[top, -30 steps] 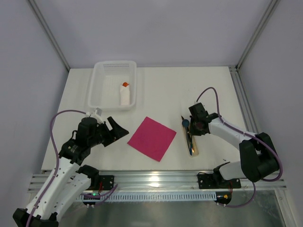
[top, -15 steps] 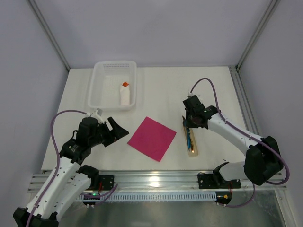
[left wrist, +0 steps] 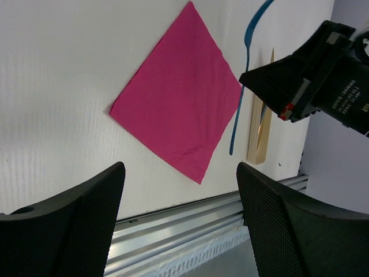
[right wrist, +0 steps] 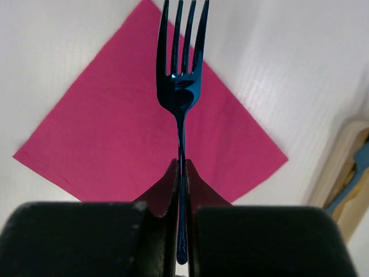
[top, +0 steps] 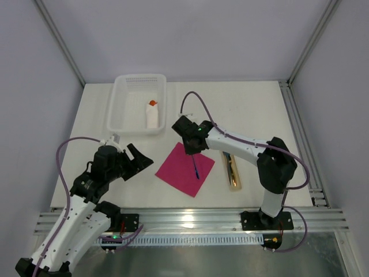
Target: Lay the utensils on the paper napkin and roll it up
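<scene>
Fingers [right wrist: 164, 190] of our right gripper [right wrist: 181, 167] are clamped on the blue fork [right wrist: 180, 86] by its handle, tines pointing away over the pink napkin [right wrist: 104, 138], which lies flat on the table [top: 248, 109]. Our left gripper [top: 135, 158] hangs spread wide, holding nothing, left of the napkin. Right of the napkin, the remaining utensils [right wrist: 353, 176] lie on a beige strip [top: 233, 176]. A white basket [top: 140, 77] sits farthest back.

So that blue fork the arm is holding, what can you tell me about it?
The fork is slim and glossy dark blue, metal by the look, with four tines and a thin handle. The right gripper is shut on the handle, and the tines point away from it. The fork hangs over the pink napkin, above its right half in the overhead view. Whether the tines touch the paper I cannot tell.
</scene>
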You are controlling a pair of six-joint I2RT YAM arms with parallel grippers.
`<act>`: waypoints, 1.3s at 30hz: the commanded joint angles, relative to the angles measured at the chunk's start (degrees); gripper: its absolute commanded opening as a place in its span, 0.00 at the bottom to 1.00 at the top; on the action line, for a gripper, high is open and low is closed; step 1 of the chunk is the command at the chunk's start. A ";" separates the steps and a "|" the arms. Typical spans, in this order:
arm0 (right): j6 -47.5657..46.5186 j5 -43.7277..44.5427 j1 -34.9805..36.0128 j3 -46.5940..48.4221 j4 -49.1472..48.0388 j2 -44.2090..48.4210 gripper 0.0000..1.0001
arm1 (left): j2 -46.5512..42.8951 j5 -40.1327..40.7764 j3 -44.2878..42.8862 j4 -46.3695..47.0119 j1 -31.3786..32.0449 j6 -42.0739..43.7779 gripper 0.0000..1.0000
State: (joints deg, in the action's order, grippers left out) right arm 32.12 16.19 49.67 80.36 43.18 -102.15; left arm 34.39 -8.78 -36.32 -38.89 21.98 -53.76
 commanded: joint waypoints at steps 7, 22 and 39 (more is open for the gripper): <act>2.33 2.10 3.42 12.98 5.25 -10.43 0.04 | -3.63 3.50 -2.62 -3.82 -0.27 0.58 0.80; 4.45 0.87 3.86 15.71 4.90 -15.36 0.04 | -3.63 2.45 -2.09 -3.38 -0.27 1.02 0.81; 4.36 0.96 3.77 18.69 5.43 -19.49 0.04 | -3.63 1.83 -2.09 -3.38 -0.27 1.37 0.81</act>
State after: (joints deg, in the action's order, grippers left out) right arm 35.99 16.16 53.21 96.12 48.53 -121.16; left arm 30.89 -6.26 -36.62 -42.30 21.98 -53.52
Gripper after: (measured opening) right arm 0.045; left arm 0.807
